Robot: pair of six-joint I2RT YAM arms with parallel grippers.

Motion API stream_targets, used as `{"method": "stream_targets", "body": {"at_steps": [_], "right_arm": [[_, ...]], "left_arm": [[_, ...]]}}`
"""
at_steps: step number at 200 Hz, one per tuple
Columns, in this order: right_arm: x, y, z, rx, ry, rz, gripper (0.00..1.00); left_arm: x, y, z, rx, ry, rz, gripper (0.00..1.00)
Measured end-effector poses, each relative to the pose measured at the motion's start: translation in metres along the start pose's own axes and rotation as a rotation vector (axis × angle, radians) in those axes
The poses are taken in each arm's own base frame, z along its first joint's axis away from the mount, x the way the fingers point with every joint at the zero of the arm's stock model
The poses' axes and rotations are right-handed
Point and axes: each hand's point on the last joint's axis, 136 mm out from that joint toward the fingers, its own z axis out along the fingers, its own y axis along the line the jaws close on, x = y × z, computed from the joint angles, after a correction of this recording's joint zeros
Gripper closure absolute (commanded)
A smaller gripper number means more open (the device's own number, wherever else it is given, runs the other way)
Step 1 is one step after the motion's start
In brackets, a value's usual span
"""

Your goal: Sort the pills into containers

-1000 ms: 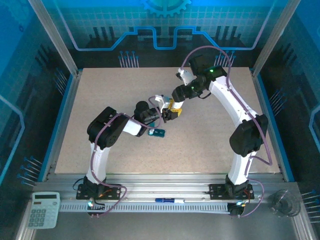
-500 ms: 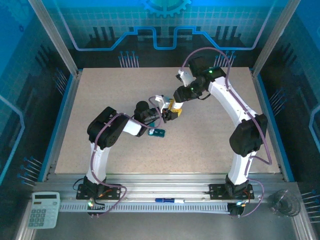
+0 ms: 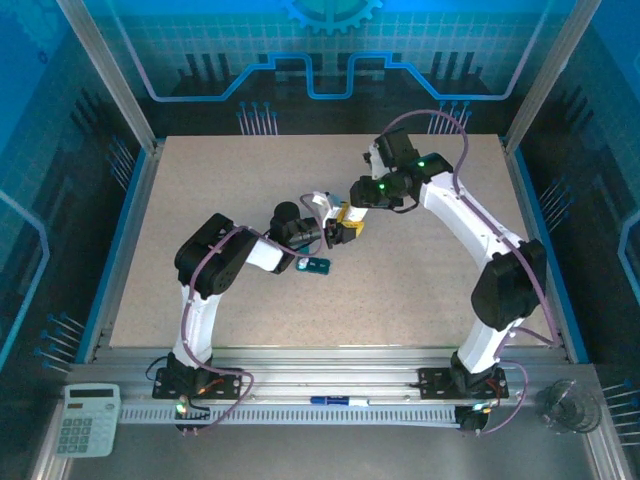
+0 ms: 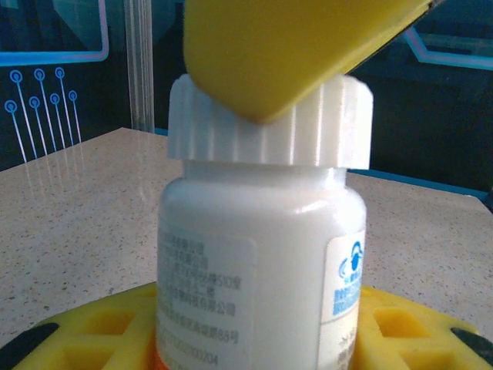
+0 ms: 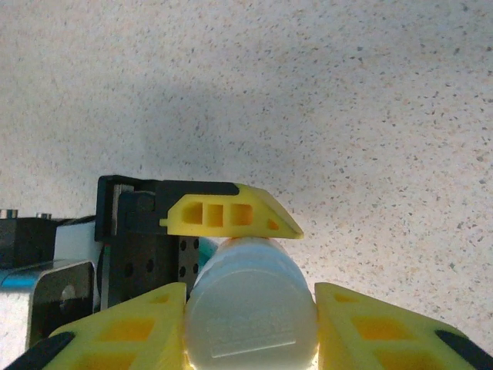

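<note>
Right gripper (image 5: 250, 327) pinches cap (image 5: 250, 297); left gripper (image 4: 258, 331) holds bottle (image 4: 254, 223) over speckled table (image 5: 347, 100).

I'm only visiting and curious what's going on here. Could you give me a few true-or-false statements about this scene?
1. The white bottle has its cap on. True.
2. The right end effector is closed on the cap. True.
3. The bottle is unlabelled. False: printed labels show on its side.
4. The teal pill box is held up in an end effector. False: it lies on the table.
</note>
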Motion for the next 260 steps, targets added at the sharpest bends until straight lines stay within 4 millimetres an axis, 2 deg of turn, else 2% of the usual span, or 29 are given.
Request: {"method": "stream_targets", "body": {"at_steps": [25, 44, 76, 114, 141, 160, 179, 213, 260], "right_arm": [[-0.002, 0.0, -0.002, 0.001, -0.021, 0.055, 0.51], [-0.001, 0.001, -0.003, -0.005, -0.016, 0.079, 0.34], [-0.011, -0.003, -0.017, -0.015, -0.032, 0.094, 0.22], [-0.033, -0.009, -0.049, -0.062, -0.105, 0.066, 0.21], [-0.041, -0.001, -0.059, -0.123, -0.117, -0.082, 0.22], [-0.043, 0.009, -0.056, -0.157, -0.1, -0.24, 0.22], [-0.038, 0.01, -0.047, -0.168, -0.064, -0.333, 0.22], [-0.025, 0.006, -0.034, -0.179, 0.005, -0.398, 0.22], [-0.018, 0.012, -0.029, -0.192, 0.041, -0.443, 0.24]], "left_arm": [[-0.001, 0.0, 0.0, -0.001, -0.005, 0.004, 1.0], [-0.005, 0.0, 0.0, 0.0, -0.02, 0.016, 1.0], [-0.011, -0.001, 0.0, 0.003, -0.041, 0.035, 1.0], [-0.012, -0.001, 0.0, 0.003, -0.045, 0.038, 1.0], [-0.013, -0.001, 0.0, 0.004, -0.049, 0.041, 1.0], [-0.013, -0.001, 0.0, 0.004, -0.049, 0.04, 1.0], [-0.013, -0.001, 0.0, 0.004, -0.049, 0.041, 1.0], [-0.013, -0.001, 0.0, 0.004, -0.049, 0.041, 1.0], [-0.013, -0.001, 0.0, 0.004, -0.049, 0.04, 1.0]]}}
